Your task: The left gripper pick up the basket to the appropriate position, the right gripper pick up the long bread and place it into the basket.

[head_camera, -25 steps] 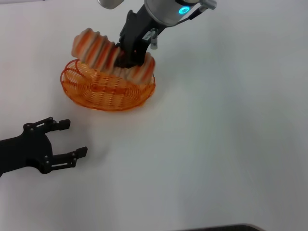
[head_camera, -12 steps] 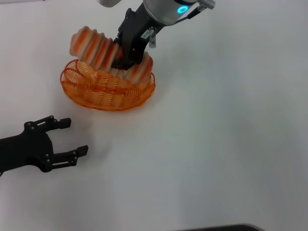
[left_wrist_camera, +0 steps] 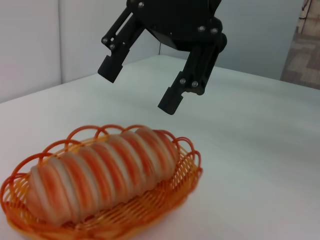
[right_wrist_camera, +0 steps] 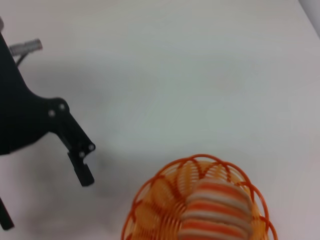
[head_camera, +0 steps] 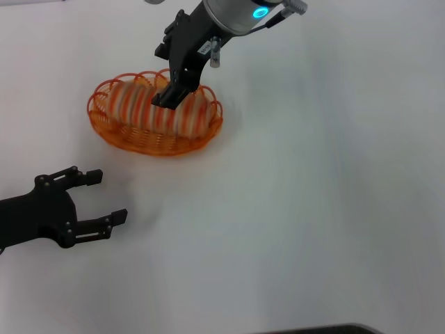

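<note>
The long bread (head_camera: 149, 110), striped orange and cream, lies lengthwise inside the orange wire basket (head_camera: 104, 132) at the table's far left. My right gripper (head_camera: 167, 75) hovers just above the loaf, open and empty. The left wrist view shows my right gripper's two black fingers spread above the bread (left_wrist_camera: 100, 170) in the basket (left_wrist_camera: 192, 167), with clear air between. My left gripper (head_camera: 108, 198) is open and empty on the near left, well short of the basket. The right wrist view shows the basket rim (right_wrist_camera: 150, 190) and one end of the bread (right_wrist_camera: 215, 210).
The white table (head_camera: 313, 209) carries nothing else in view. A dark edge (head_camera: 327, 329) runs along the bottom of the head view. One finger (right_wrist_camera: 80, 155) of my left gripper shows in the right wrist view.
The bread, held tilted above the basket before, has dropped flat into it. My right gripper has opened. The left arm has not moved.
</note>
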Motion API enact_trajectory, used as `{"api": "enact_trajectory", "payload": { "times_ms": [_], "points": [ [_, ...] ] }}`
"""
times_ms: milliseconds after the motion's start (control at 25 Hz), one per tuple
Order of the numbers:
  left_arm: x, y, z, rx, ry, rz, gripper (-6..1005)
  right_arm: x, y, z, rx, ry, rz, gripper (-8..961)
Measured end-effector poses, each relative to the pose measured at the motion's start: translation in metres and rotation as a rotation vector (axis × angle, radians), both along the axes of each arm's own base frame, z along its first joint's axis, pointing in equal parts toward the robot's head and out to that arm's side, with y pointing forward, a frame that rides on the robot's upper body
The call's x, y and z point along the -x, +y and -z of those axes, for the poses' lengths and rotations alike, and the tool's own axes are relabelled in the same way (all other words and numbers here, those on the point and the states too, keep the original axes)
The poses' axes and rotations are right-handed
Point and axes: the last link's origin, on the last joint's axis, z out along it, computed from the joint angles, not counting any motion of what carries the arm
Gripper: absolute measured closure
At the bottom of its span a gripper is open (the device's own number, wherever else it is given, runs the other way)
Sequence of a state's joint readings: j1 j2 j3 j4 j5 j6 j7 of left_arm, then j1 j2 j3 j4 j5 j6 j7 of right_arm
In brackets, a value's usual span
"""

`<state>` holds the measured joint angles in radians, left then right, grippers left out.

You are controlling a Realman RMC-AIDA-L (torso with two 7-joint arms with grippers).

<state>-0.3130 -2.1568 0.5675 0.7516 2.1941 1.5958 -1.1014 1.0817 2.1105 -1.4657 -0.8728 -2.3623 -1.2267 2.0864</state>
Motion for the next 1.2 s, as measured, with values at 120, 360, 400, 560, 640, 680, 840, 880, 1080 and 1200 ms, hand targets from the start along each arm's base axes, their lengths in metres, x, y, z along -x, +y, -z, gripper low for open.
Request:
{"api": "enact_trajectory", "payload": {
  "times_ms": [120,360,400,560,640,680,840,880,1080,1200],
  "points": [
    [0.000,0.000,0.000,0.000,-0.001,-0.001,142,-0.002,-0.001,-0.001,0.007,0.044,0.034,181],
    [-0.001,0.001,0.000,-0.001,-0.004,0.001,143,-0.023,-0.011,-0.012,0.053,0.284,0.158,103],
    [-0.001,0.001,-0.001,-0.002,-0.006,0.001,143,-0.032,-0.013,-0.014,0.057,0.328,0.181,104],
    [-0.003,0.002,0.000,-0.006,-0.020,0.004,143,-0.068,-0.031,-0.025,0.080,0.502,0.239,105],
    [-0.004,0.002,0.000,-0.009,-0.022,0.005,142,-0.088,-0.044,-0.028,0.088,0.577,0.257,105],
    [-0.004,0.003,-0.001,-0.012,-0.022,0.005,142,-0.098,-0.052,-0.030,0.088,0.608,0.261,105],
    [-0.006,0.004,0.001,-0.013,-0.038,0.002,142,-0.138,-0.083,-0.033,0.078,0.704,0.272,105],
    [-0.006,0.004,0.002,-0.009,-0.044,-0.001,141,-0.146,-0.090,-0.033,0.080,0.719,0.274,105],
    [-0.009,0.002,0.006,0.006,-0.078,-0.016,142,-0.184,-0.121,-0.028,0.088,0.758,0.320,105],
    [-0.009,0.001,0.007,0.011,-0.086,-0.019,143,-0.204,-0.135,-0.026,0.064,0.768,0.327,105]
  ]
}}
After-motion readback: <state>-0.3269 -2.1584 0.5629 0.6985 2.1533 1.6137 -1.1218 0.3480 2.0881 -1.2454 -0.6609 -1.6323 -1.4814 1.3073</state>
